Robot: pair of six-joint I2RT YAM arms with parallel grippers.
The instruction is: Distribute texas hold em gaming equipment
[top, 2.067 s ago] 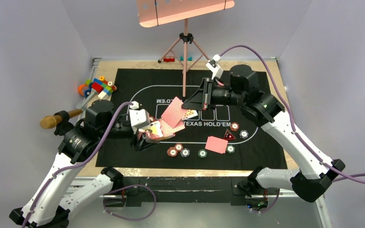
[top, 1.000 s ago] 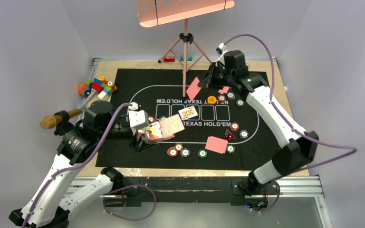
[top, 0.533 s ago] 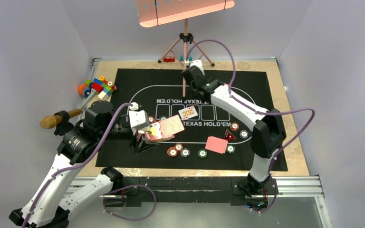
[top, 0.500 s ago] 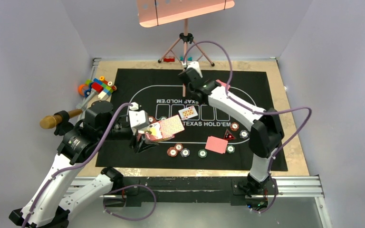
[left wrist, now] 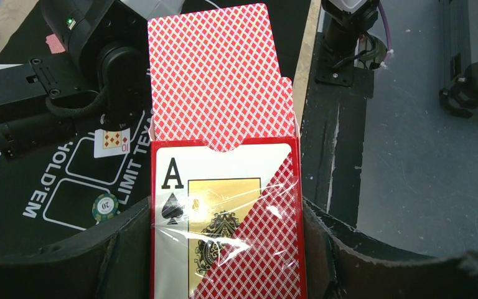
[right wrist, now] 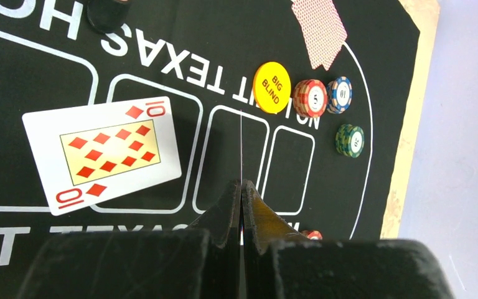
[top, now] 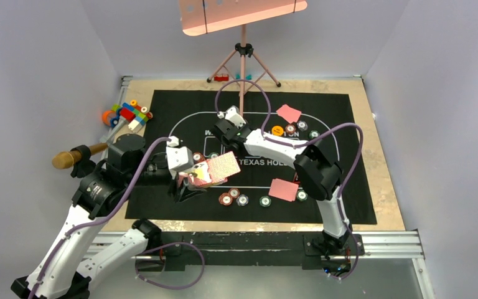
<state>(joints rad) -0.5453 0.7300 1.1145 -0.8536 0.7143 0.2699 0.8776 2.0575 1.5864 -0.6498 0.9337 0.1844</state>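
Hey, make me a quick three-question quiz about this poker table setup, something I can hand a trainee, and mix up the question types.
1. Multiple choice: which face-up card lies on the mat? A) ten of diamonds B) two of clubs C) king of hearts
2. True or false: the right gripper is wide open and holds nothing.
3. Fill the gap: the left gripper grips a ____ with red-backed cards sticking out of its top.

Key
1. A
2. False: it is shut on a thin card, seen edge-on.
3. card box
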